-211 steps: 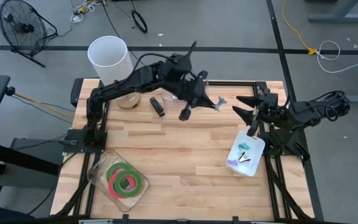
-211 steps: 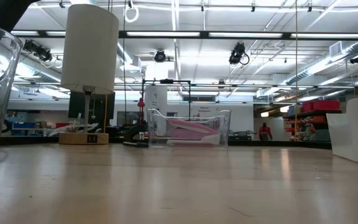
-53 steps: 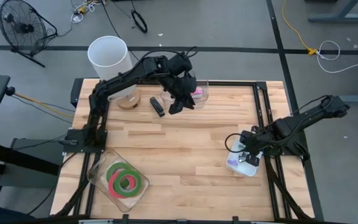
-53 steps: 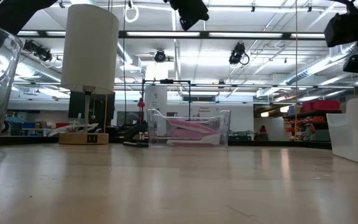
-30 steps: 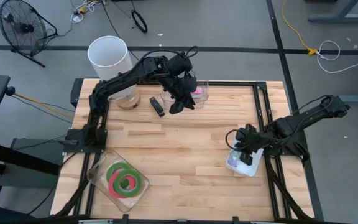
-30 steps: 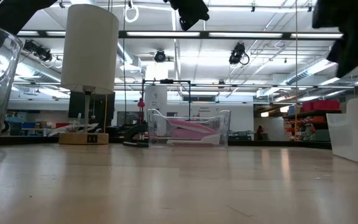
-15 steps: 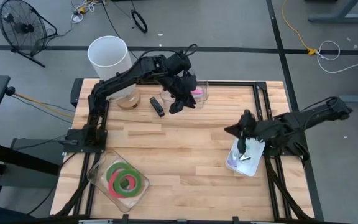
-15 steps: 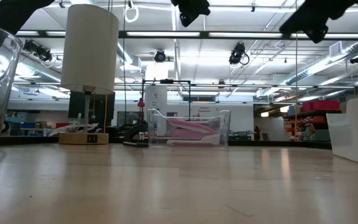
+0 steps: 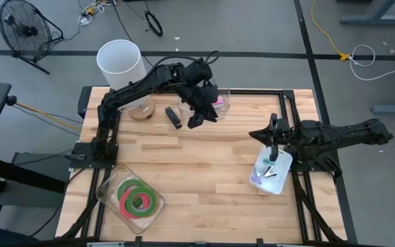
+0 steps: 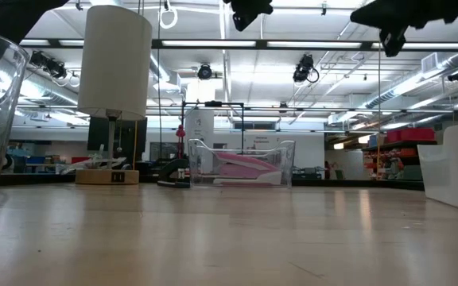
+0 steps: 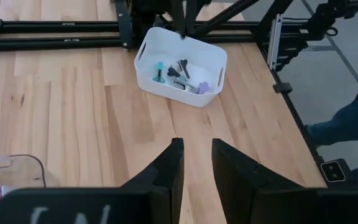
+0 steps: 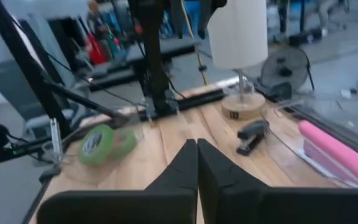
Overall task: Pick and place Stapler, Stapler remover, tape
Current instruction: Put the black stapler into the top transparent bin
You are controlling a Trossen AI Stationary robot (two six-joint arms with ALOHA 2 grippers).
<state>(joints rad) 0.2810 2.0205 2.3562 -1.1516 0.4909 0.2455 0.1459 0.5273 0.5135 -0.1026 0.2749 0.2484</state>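
Observation:
A black stapler [image 9: 173,116] lies on the table at the far left, also seen in the right wrist view [image 12: 252,134]. A pink stapler [image 9: 217,101] lies in a clear container [image 10: 241,163]. My left gripper [image 9: 196,122] hangs beside that container, narrowly open [image 11: 196,180], holding nothing. Green and pink-red tape rolls [image 9: 138,199] lie in a clear tray at the near left. Small staple removers [image 11: 179,71] lie in a white bin [image 9: 283,163] at the right. My right gripper [image 9: 254,134] is above that bin, pointing level toward the table's left, shut [image 12: 197,168] and empty.
A white cylinder [image 9: 121,63] stands off the far left corner, above a round wooden base [image 9: 141,111] on the table. Black rails [image 9: 300,110] run along the table's far and right edges. Bare wood [image 9: 204,165] lies in the middle, between the containers.
My right gripper has come up out of the white bin and tipped from pointing down to level, toward the table's left. Nothing has come up with it.

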